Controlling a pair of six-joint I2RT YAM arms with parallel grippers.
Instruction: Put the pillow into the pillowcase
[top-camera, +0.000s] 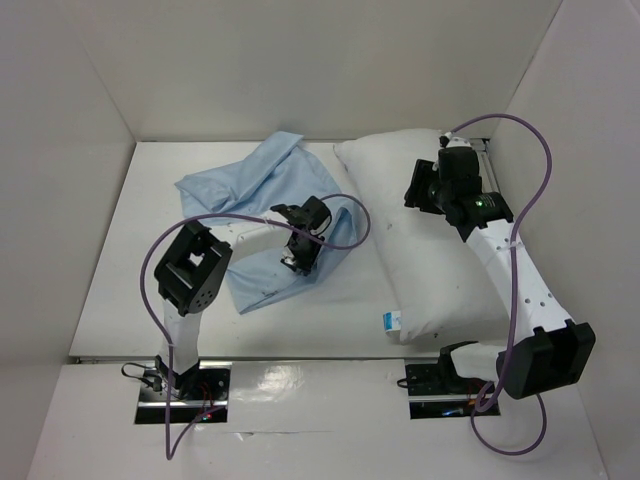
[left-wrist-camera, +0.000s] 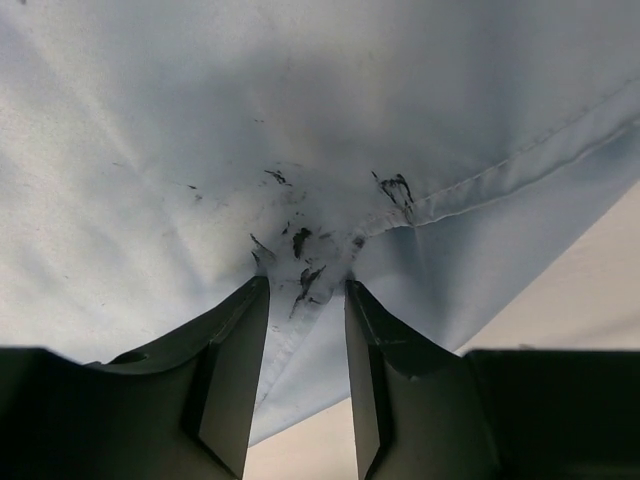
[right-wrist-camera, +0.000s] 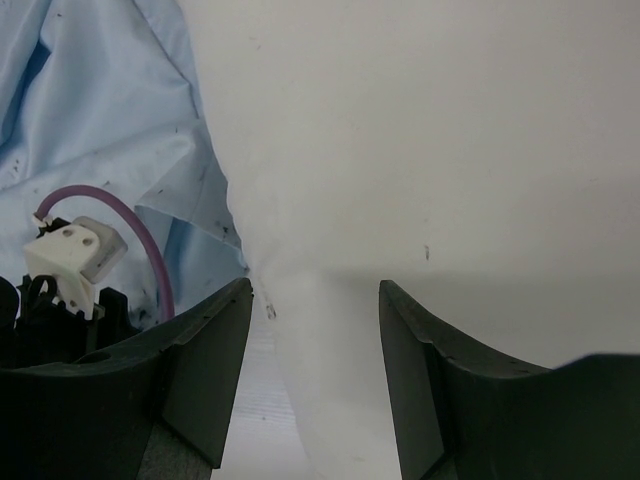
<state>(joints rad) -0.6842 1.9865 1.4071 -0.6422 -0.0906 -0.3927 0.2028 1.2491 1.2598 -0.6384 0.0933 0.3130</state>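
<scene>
The light blue pillowcase lies crumpled at centre left. To its right, the plump white pillow lies lengthwise, with its blue-and-white tag at the near corner. My left gripper is down on the pillowcase's right edge. Its jaws stand apart, and a puckered fold of the pillowcase with its hem lies between them at my left gripper. My right gripper hangs over the pillow's far part. It is open, straddling the edge of the pillow at my right gripper, with bare table beside its left finger.
White walls close in the table on the left, back and right. Purple cables loop over both arms. The left arm's wrist and cable sit close to the pillow's left edge. The pillowcase lies under them.
</scene>
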